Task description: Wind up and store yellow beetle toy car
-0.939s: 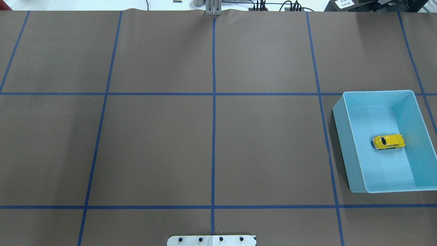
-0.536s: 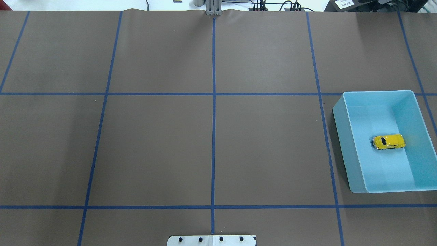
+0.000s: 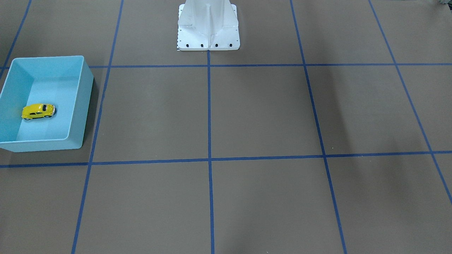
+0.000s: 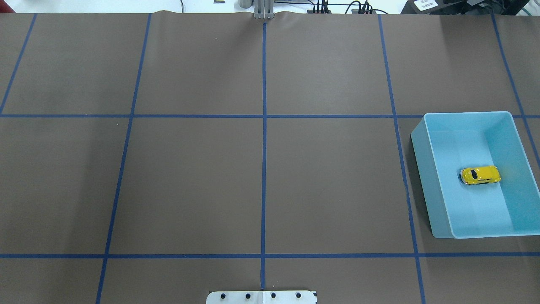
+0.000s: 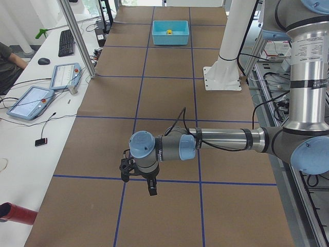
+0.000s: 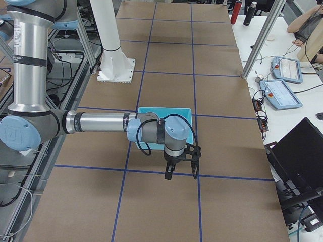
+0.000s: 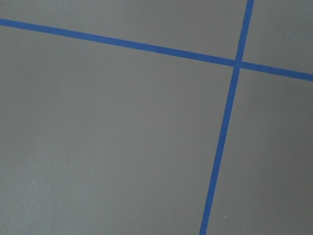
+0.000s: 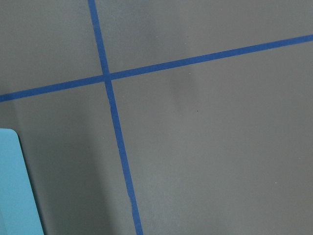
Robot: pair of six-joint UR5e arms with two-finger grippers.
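Observation:
The yellow beetle toy car (image 4: 480, 175) stands on its wheels inside the light blue bin (image 4: 466, 114) at the table's right side. It also shows in the front-facing view (image 3: 38, 111) and, tiny, in the exterior left view (image 5: 169, 32). No gripper touches it. My left gripper (image 5: 139, 181) hangs over the brown table far from the bin and shows only in the exterior left view. My right gripper (image 6: 180, 164) hangs just outside the bin (image 6: 166, 110) and shows only in the exterior right view. Both are open.
The brown table cover (image 4: 261, 169) carries a blue tape grid. The white robot base (image 3: 208, 24) stands at the table's near-robot edge. A bin corner (image 8: 12, 196) shows in the right wrist view. Tablets and a keyboard lie on side desks (image 5: 31, 100).

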